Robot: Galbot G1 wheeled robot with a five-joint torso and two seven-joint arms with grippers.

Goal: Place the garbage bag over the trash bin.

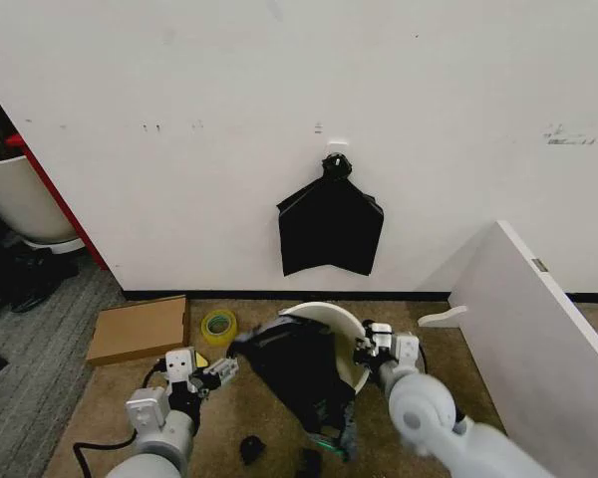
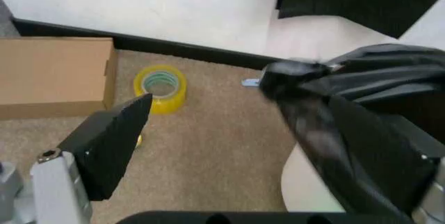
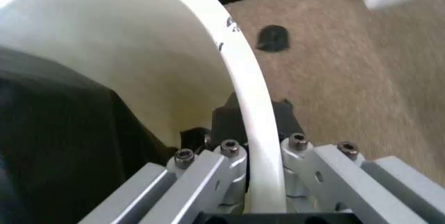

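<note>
The white trash bin (image 1: pixel 341 324) leans tilted on the carpet, its mouth facing up toward me. The glossy black garbage bag (image 1: pixel 297 366) is draped over its near side and reaches into the mouth (image 3: pixel 56 130). My right gripper (image 1: pixel 371 346) is shut on the bin's rim (image 3: pixel 243 78), which runs between its two fingers (image 3: pixel 226 125). My left gripper (image 1: pixel 222 370) stands open at the bag's left edge. In the left wrist view, one black finger (image 2: pixel 108 138) is bare and the bag (image 2: pixel 361 109) hangs over the other side.
A flat black bundle (image 1: pixel 330 225) hangs on the wall behind the bin. A cardboard box (image 1: pixel 140 329) and a yellow tape roll (image 1: pixel 218 326) lie at the left. A white panel (image 1: pixel 538 329) leans at the right. Small black scraps (image 1: pixel 251 448) lie on the carpet in front.
</note>
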